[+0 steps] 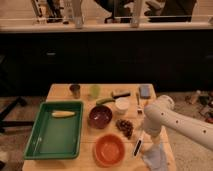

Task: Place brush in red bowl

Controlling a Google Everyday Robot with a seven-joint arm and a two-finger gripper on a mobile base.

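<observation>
The brush lies on the wooden table near its front right, slim, with its dark end toward me. The red bowl sits just left of it at the table's front and holds nothing. My white arm reaches in from the right. Its gripper hangs low over the table right beside the brush, on its right side. The arm hides part of the gripper. I cannot tell whether it touches the brush.
A green tray holding a yellow item fills the left. A maroon bowl, a white cup, dark grapes, a fork, a dark scrub brush, a blue sponge, a metal cup and a green cup stand behind. A pale blue cloth lies at the front right.
</observation>
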